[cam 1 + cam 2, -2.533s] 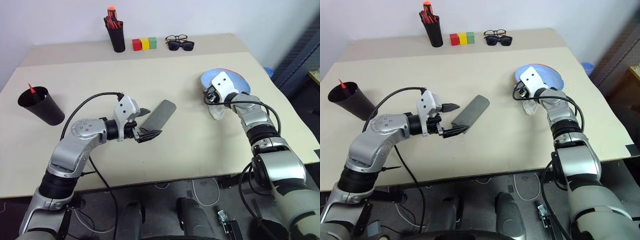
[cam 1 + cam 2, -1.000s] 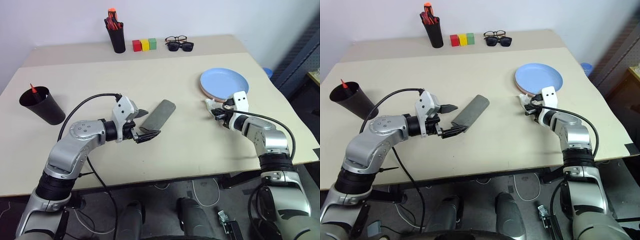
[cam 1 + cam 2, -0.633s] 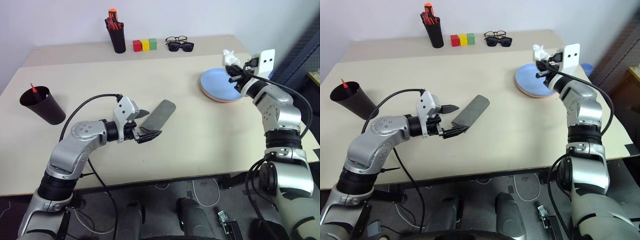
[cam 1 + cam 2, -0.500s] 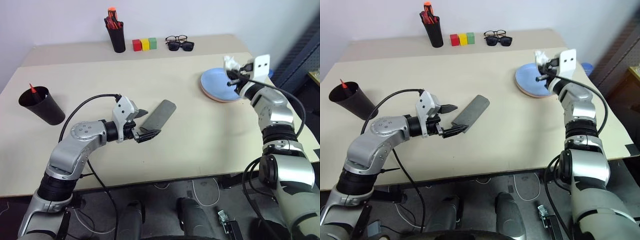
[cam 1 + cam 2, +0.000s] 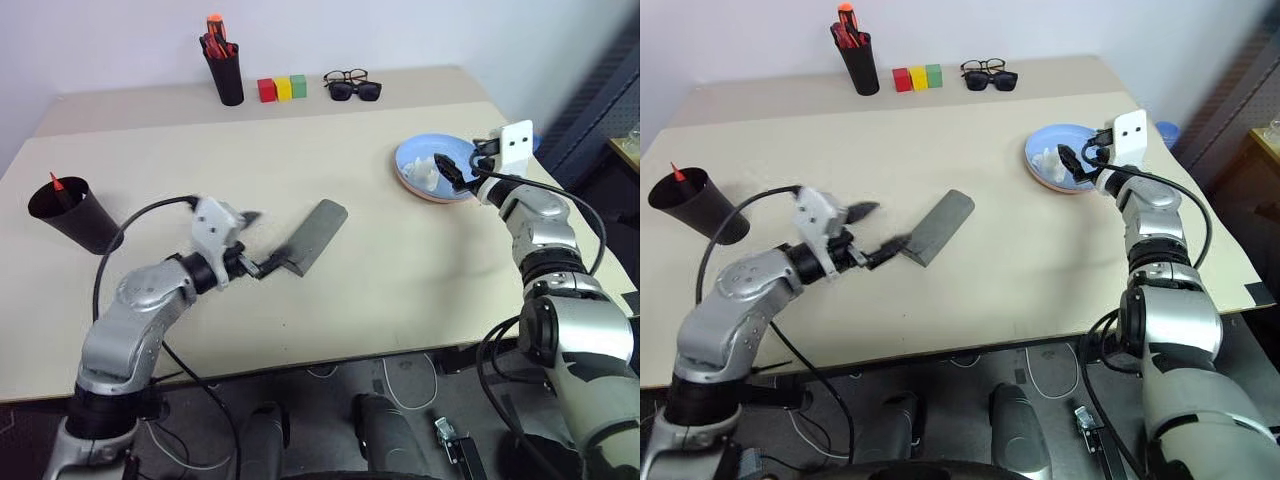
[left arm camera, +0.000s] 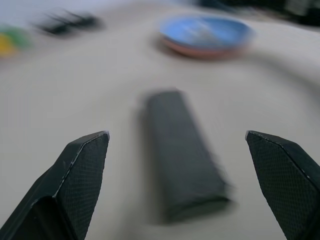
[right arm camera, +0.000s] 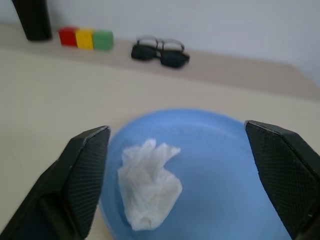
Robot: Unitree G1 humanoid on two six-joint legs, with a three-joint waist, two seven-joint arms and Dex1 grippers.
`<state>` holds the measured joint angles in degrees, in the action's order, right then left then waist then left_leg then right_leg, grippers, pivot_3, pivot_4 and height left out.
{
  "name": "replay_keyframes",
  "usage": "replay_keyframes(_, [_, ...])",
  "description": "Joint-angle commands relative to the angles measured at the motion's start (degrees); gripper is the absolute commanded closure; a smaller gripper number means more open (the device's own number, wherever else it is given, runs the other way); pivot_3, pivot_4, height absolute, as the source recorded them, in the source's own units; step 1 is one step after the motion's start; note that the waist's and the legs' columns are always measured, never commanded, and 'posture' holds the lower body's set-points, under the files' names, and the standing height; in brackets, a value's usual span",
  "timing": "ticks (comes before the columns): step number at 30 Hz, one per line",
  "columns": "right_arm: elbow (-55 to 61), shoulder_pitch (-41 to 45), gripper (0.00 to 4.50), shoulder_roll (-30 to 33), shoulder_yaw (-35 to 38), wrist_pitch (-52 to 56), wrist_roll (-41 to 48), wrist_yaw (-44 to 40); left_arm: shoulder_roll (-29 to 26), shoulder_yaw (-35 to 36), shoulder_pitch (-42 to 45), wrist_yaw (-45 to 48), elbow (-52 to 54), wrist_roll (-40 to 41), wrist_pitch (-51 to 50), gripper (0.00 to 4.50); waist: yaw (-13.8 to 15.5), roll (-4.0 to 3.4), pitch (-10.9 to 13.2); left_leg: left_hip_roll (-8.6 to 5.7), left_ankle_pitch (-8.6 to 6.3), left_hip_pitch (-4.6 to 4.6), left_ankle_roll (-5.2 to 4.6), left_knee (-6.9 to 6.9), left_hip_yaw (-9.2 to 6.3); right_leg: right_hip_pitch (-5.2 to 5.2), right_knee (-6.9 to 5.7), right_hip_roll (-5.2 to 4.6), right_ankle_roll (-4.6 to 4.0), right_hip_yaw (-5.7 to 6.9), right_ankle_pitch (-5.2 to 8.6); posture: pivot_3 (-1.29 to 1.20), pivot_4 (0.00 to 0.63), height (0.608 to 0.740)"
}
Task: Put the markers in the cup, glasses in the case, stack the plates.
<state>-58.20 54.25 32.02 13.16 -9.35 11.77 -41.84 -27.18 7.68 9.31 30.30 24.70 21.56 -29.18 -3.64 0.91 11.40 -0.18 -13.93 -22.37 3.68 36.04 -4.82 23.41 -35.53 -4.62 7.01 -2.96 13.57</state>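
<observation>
The grey case (image 5: 312, 236) lies closed mid-table. My left gripper (image 5: 260, 243) is open, level with the case's near end; the case (image 6: 182, 162) lies ahead between the spread fingers, not gripped. The light blue plate (image 5: 448, 158) rests on the pink plate (image 5: 432, 198) at the right. My right gripper (image 5: 456, 170) is open over the blue plate's rim, holding nothing. The black cup (image 5: 70, 213) stands at the left with a red-tipped marker (image 5: 54, 183) in it. The clear glasses (image 5: 345, 75) lie at the table's back edge.
A crumpled white tissue (image 7: 150, 185) lies on the blue plate (image 7: 225, 165). At the back stand a black pen holder (image 5: 226, 72) with red pens, coloured blocks (image 5: 281, 88) and black sunglasses (image 5: 355, 91). Bare tabletop lies between the case and the plates.
My right gripper opened and the white tissue it carried now lies on the blue plate. My left gripper drew back to the left, away from the case. The camera shifted slightly.
</observation>
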Motion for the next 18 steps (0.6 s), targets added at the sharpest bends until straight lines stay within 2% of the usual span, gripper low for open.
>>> replay_keyframes(1, [16.3,-8.2,0.08,3.5,2.4,8.1,6.5,-7.9,-0.7,5.4,-3.8,0.9,3.7,5.2,-1.9,0.0,0.5,0.01,0.0,0.0,0.0,0.0,0.0,0.0,-0.01,0.0,-0.01,0.0,0.0,0.01,0.0,0.0,0.15,0.74])
replay_keyframes(5, [28.4,-21.6,0.08,7.1,5.2,14.4,11.2,-12.5,0.4,7.5,-9.0,0.5,7.0,8.3,-2.0,0.0,1.4,0.01,0.0,0.0,-0.02,-0.02,-0.02,0.05,-0.02,-0.05,0.04,-0.01,0.0,0.03,0.03,0.0,0.15,0.74])
replay_keyframes(7, [35.7,-29.6,0.08,8.6,6.1,16.7,12.2,-13.4,-0.8,9.2,-12.9,2.1,8.6,8.8,-0.8,0.0,1.4,0.01,0.0,-0.01,-0.02,-0.01,-0.02,0.11,0.01,-0.08,0.03,-0.04,-0.19,0.02,0.12,0.0,0.15,0.74])
replay_keyframes(11, [40.8,-41.0,0.08,11.9,8.2,17.1,13.6,-17.8,-3.4,11.1,-18.9,5.6,9.1,8.6,1.3,0.0,1.1,-0.04,0.0,-0.01,-0.02,0.16,-0.01,0.17,0.07,-0.18,-0.02,-0.04,-0.27,-0.01,0.13,0.0,0.15,0.74])
replay_keyframes(18, [39.8,-47.2,0.08,13.0,10.3,15.5,13.8,-20.2,-5.6,9.6,-19.2,9.5,1.2,4.5,9.0,0.0,0.9,-0.03,0.0,0.03,-0.03,0.27,0.0,0.24,0.14,-0.21,0.13,-0.03,-0.25,-0.04,0.16,0.0,0.15,0.74])
